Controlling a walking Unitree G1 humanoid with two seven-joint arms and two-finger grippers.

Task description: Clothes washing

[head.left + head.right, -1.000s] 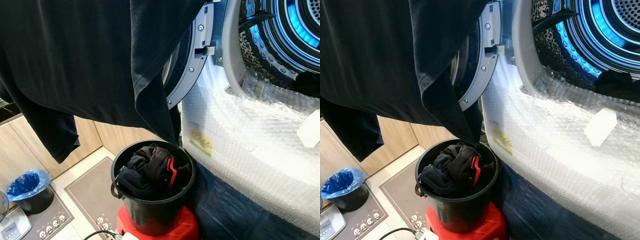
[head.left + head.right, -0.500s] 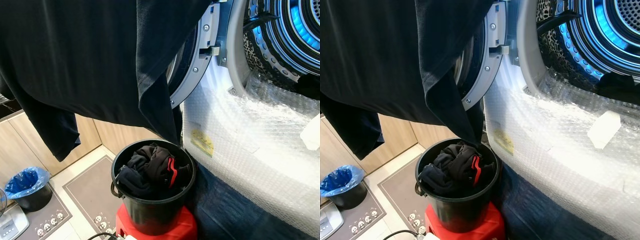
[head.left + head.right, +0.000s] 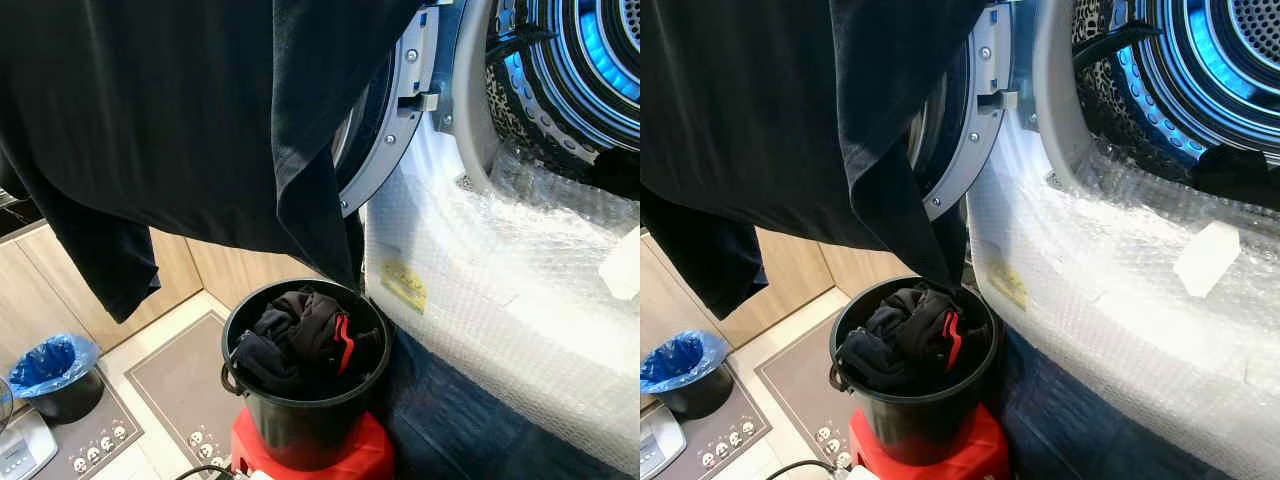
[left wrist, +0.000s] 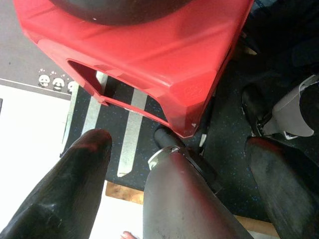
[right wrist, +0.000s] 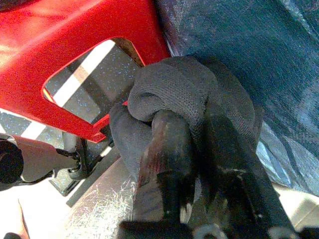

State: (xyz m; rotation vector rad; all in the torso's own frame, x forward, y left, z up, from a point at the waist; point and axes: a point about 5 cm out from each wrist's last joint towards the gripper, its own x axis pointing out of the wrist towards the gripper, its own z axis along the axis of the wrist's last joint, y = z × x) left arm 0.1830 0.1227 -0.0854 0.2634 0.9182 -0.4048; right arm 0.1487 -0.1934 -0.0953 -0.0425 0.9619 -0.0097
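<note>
A: Nearest, a dark knitted garment (image 5: 179,99) is clamped in the right gripper (image 5: 174,164); the left gripper (image 4: 179,164) is spread wide.

B: Beyond, a black laundry bucket (image 3: 305,420) is seen; the blue-lit washer drum (image 3: 1200,70) is farthest. Snagging is risked.

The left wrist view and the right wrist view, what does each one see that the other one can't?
The left wrist view has the left gripper with its black fingers spread apart and nothing between them, above a striped mat. The right wrist view has the right gripper closed on a dark knitted cloth, beside blue plastic sheeting. Both see the red stool.
</note>
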